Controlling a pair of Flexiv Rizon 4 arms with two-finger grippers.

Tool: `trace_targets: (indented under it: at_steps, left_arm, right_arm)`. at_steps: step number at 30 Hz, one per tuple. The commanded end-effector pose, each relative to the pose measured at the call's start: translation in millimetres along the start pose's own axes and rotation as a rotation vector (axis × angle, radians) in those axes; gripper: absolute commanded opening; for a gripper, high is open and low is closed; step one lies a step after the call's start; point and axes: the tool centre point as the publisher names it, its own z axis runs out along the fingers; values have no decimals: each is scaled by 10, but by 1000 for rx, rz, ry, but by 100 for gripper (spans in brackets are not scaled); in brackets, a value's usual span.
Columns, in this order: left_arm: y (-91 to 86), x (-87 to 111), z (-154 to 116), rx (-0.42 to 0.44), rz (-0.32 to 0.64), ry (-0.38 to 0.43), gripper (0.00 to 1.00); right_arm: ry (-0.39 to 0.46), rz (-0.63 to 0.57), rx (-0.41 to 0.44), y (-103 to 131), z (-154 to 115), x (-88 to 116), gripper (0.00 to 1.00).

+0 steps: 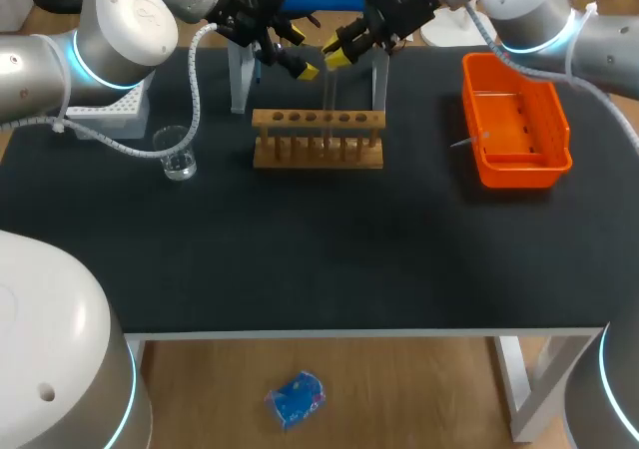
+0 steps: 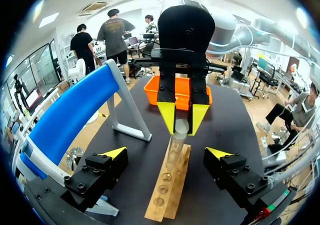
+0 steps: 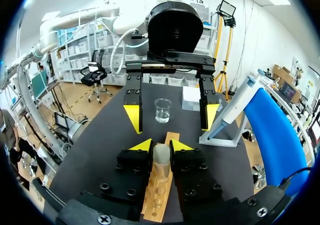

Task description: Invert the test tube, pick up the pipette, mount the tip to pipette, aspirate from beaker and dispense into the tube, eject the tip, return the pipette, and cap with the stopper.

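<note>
right gripper (image 3: 161, 146) is closed on the test tube (image 3: 161, 160), upright over the wooden rack (image 1: 318, 155), maybe touching it. left gripper (image 2: 166, 154) faces it, fingers wide apart, holding nothing.

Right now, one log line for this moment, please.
right end effector: shut on test tube at rack | left end effector: open, empty, facing it | beaker: on table

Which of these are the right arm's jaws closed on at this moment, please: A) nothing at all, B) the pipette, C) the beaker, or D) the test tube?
D: in the right wrist view, the right arm's jaws press the test tube from both sides above the wooden rack, while the beaker stands apart, farther ahead on the table.
</note>
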Motion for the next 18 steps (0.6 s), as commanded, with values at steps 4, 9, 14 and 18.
trace_targets:
  at_steps: [4,9,14,18]
  left_arm:
    - [11,-1,7,5,2,0,100]
    - [11,-1,7,5,2,0,100]
    - [11,-1,7,5,2,0,100]
    - [11,-1,7,5,2,0,100]
  right_arm:
    - [3,4,2,-27,15,13,0]
    - [4,11,2,-49,32,26,0]
    - [7,18,0,-77,51,38,0]
    - [11,23,2,-102,78,51,0]
